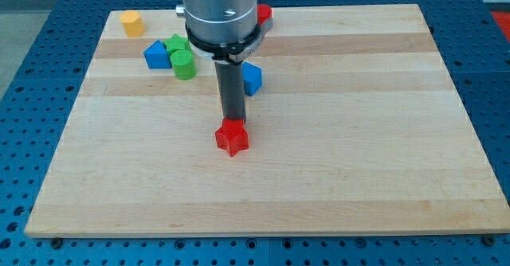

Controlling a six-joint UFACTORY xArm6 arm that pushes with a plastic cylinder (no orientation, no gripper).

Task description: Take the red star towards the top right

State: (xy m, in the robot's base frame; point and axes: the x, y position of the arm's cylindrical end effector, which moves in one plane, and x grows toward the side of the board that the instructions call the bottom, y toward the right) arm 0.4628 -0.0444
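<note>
One red star lies on the wooden board, touching my tip on the side toward the view's bottom; I carry no pincer, only a dark rod. Just beyond my tip toward the view's top sits a blue block, and further up a red block (mostly hidden by the arm). Up and to the view's left of my tip cluster a green cylinder, a green block and another blue block, with a yellow block furthest off.

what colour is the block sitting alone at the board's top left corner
Yellow: the yellow block shows clearly in the camera view, apart from the others.
</note>
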